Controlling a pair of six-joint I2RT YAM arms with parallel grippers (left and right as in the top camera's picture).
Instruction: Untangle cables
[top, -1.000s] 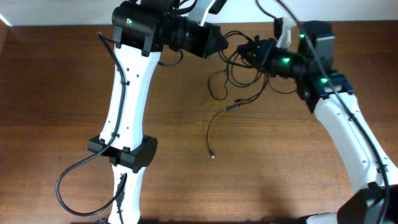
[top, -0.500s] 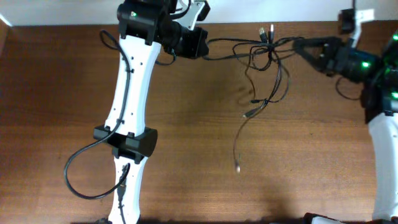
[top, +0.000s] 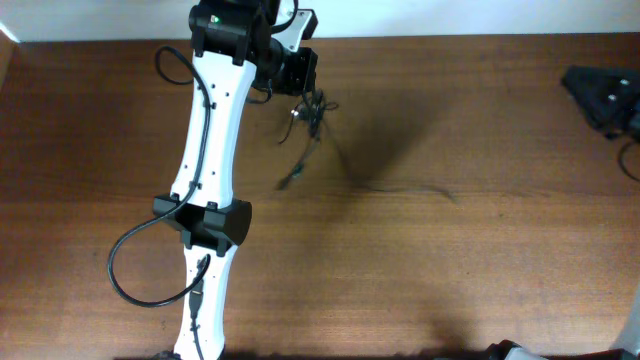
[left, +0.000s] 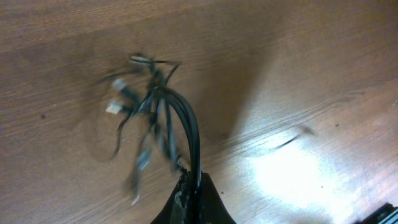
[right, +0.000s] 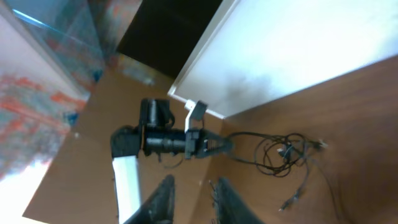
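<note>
so the left fingers (left: 189, 200) were pinched shut on the cables (left: 155, 112), clump dangling at 12 o'clock over the bench (top: 450, 250), right fingers (top: 582, 85) spread empty out at 2 o'clock, looked mid-untangle to me, and next it'd need the right grabbing one loose strand.

Overhead: straight down on table (top: 450, 250). Left wrist: close over cables (left: 194, 137). Right wrist: far, same cables.

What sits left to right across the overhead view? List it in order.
White left arm → bundle of thin cables dangling from its jaws → brown tabletop → dark right arm at the right edge.
</note>
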